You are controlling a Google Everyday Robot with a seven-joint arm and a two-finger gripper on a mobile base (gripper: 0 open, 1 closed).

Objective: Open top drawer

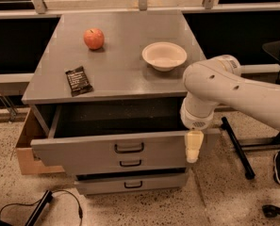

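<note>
The top drawer (83, 152) of the grey cabinet stands pulled well out toward me, and its dark grey inside (116, 119) shows. Its black bar handle (129, 148) is on the front panel. My gripper (193, 146) hangs from the white arm at the right end of the drawer's front panel, touching or just in front of it, its cream fingers pointing down. Two shorter drawers (130, 184) sit below, partly hidden by the top drawer's front.
On the cabinet top (125, 65) lie a red apple (94, 38), a white bowl (164, 55) and a dark snack packet (78, 80). A cardboard box (25, 147) stands at the cabinet's left. A black cable (59, 201) and black stand legs (236, 147) lie on the floor.
</note>
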